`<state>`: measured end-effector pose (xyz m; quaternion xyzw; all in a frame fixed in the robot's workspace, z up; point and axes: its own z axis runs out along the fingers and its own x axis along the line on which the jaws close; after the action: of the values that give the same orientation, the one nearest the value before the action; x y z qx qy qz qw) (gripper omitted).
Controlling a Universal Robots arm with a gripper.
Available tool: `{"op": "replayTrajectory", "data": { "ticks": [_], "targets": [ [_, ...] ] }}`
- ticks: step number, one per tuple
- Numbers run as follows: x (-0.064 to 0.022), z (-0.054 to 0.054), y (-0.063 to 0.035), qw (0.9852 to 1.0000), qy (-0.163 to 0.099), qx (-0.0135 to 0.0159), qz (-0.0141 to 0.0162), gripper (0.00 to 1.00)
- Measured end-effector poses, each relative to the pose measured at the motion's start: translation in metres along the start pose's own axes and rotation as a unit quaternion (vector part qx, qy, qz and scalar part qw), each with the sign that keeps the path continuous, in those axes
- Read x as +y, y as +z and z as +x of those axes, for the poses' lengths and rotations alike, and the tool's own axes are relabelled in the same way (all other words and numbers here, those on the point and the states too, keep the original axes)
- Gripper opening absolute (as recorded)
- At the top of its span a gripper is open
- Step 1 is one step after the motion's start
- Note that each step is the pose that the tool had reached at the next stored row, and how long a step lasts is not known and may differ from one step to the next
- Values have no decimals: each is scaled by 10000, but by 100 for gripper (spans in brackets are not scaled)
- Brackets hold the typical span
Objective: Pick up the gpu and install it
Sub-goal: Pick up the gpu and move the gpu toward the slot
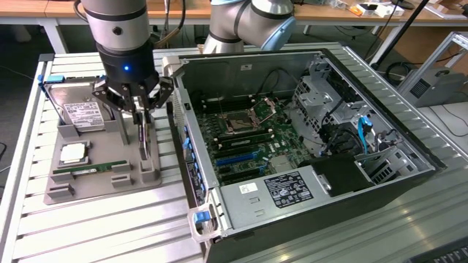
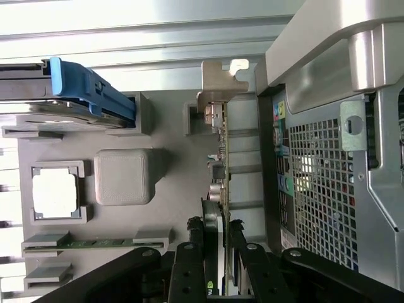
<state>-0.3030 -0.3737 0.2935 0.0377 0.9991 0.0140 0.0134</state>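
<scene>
Noting layout from the exterior view's left to its right. A slatted table (image 1: 95,230) carries a grey tray (image 1: 102,192). The tray holds a hard drive (image 1: 84,109) at its far end, then a processor (image 1: 73,153), then a green memory stick (image 1: 91,168) standing on its long edge.

On the tray's right edge the gpu (image 1: 144,139) stands on its long edge between slotted posts, not lifted. The hand (image 1: 139,112) is directly over it. In the wrist view the dark fingers (image 2: 208,227) sit against both faces of the card (image 2: 221,158), gripping it. The card's metal bracket (image 2: 221,82) is at its far end.

Just beside the gpu to the right rises the rear wall of the open computer case (image 1: 249,68), a close obstacle. Its motherboard (image 1: 234,159) lies exposed.
</scene>
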Motion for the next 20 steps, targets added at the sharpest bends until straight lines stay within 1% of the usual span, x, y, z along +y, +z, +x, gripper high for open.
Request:
{"op": "replayTrajectory", "data": {
  "ticks": [20],
  "targets": [
    [2, -3, -101, 10000, 0, 1, -4, 27]
  ]
}}
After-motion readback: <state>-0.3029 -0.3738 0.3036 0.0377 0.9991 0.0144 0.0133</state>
